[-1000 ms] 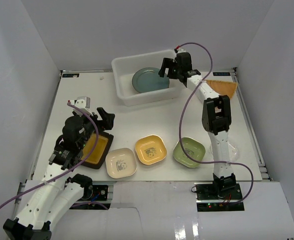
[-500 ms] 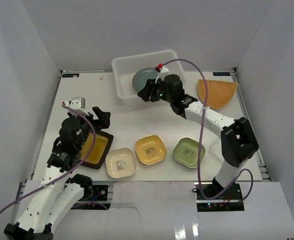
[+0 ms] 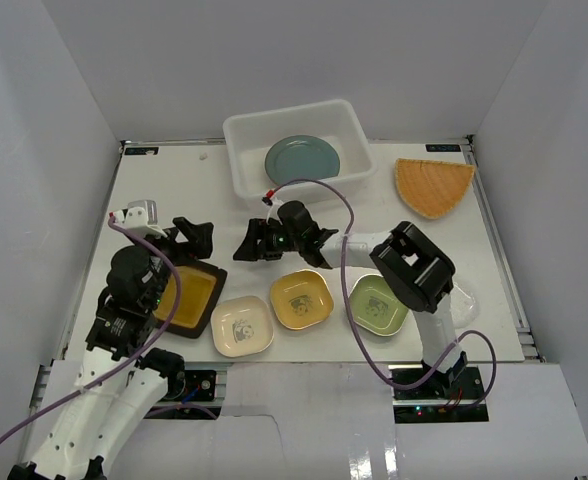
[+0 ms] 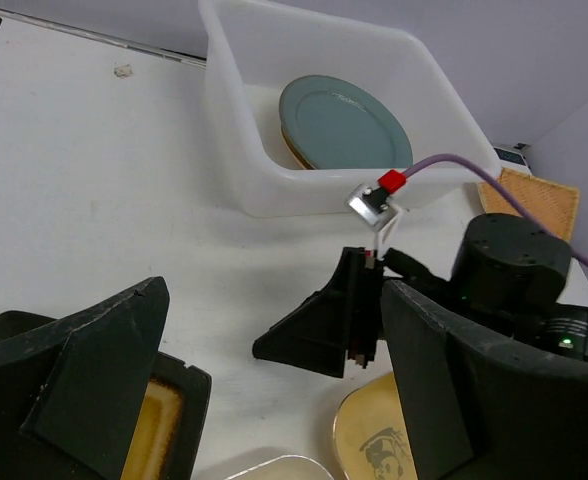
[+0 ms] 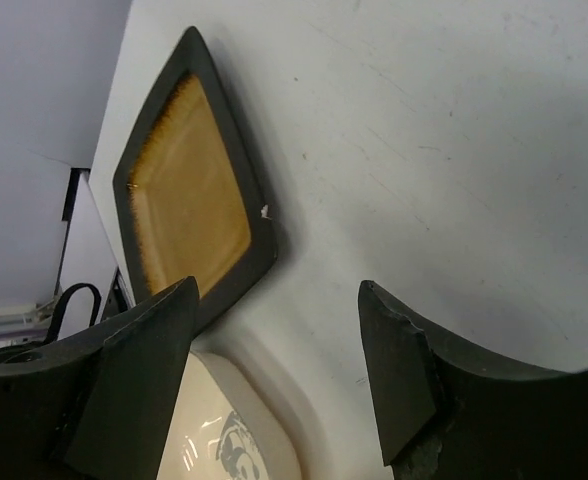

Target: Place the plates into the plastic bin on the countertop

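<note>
Right pincer point(image 5: 274, 300) sits low over the white worktop point(image 3: 164, 190), fingers apart with nothing between them. It points at the dark rectangular plate with glossy amber centre point(image 5: 189, 215), likely the next pick. Left pincer point(image 3: 196, 236) is wide apart and empty, high above the worktop. The round teal plate point(image 3: 302, 160) lies flat in the translucent white plastic bin point(image 3: 242, 130). Outside the bin are the square cream dish point(image 3: 242, 326), square yellow dish point(image 3: 301, 298), square green dish point(image 3: 377, 303) and ribbed orange fan-shaped plate point(image 3: 432, 185) — all shallow, the square ones smooth-glazed.

Plain white walls point(image 3: 274, 60) L, back & R w/ even diffuse light, soft shadows
</note>
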